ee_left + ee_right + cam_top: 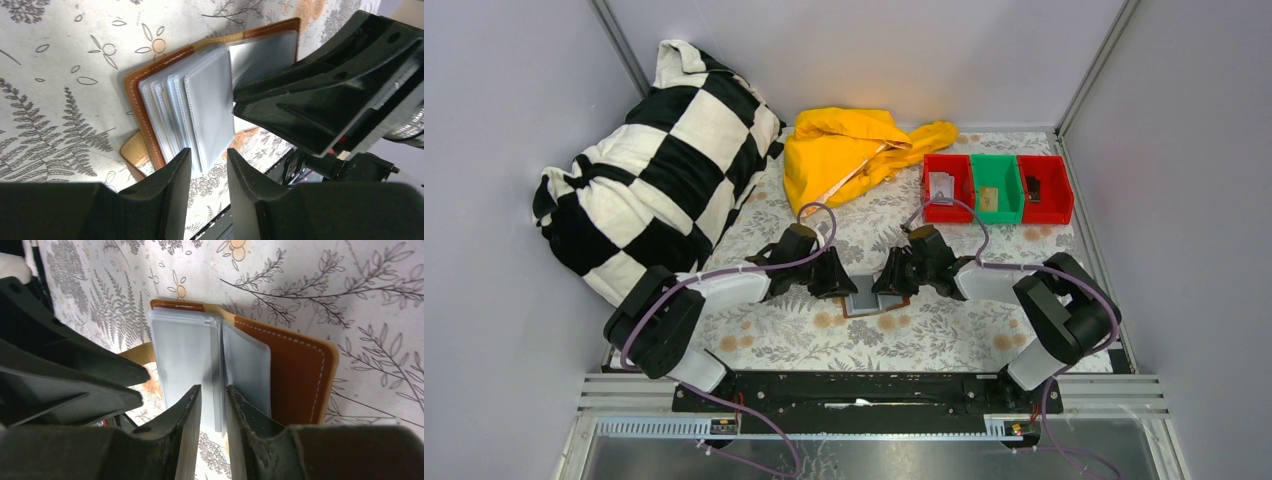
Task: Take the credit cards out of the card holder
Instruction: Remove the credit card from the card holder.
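Note:
The card holder (864, 300) is a brown wallet lying open on the floral cloth between my two grippers. Its grey plastic pockets (200, 107) fan out over the brown cover (135, 100); I cannot tell whether cards are inside them. My left gripper (209, 162) is slightly open, with the lower edge of the pockets in its gap. My right gripper (213, 400) is slightly open around the edge of one upright pocket (216, 370), beside the brown cover (295, 375). A tan card (989, 198) lies in the green bin (994, 168), and a pale card (941, 188) lies in the left red bin (947, 162).
A second red bin (1046, 165) stands at the right of the row with a dark item inside. A yellow cloth (854, 150) lies at the back centre. A black-and-white checked cushion (654, 170) fills the back left. Grey walls close in on both sides.

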